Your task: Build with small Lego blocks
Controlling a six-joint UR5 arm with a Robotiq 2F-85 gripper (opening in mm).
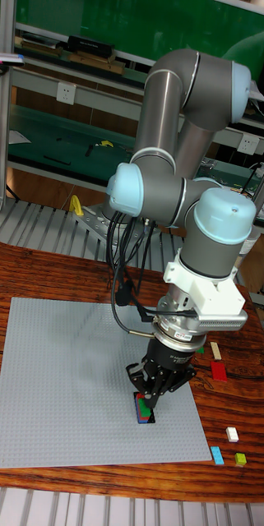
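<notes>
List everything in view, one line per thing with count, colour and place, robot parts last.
baseplate: one, grey, on the wooden table.
block stack: one, blue, red and green, on the baseplate under the gripper.
loose blocks: red, cream, white, blue, lime, on the table right of the baseplate.
table: one, brown wood.
arm: one, grey with pale blue caps.
gripper: one, black, fingertips at the stack; grip unclear.

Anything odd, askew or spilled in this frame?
Nothing stands out. The gripper is down on a small stack of bricks on the baseplate; loose bricks lie on the table to its side, none damaged.
</notes>
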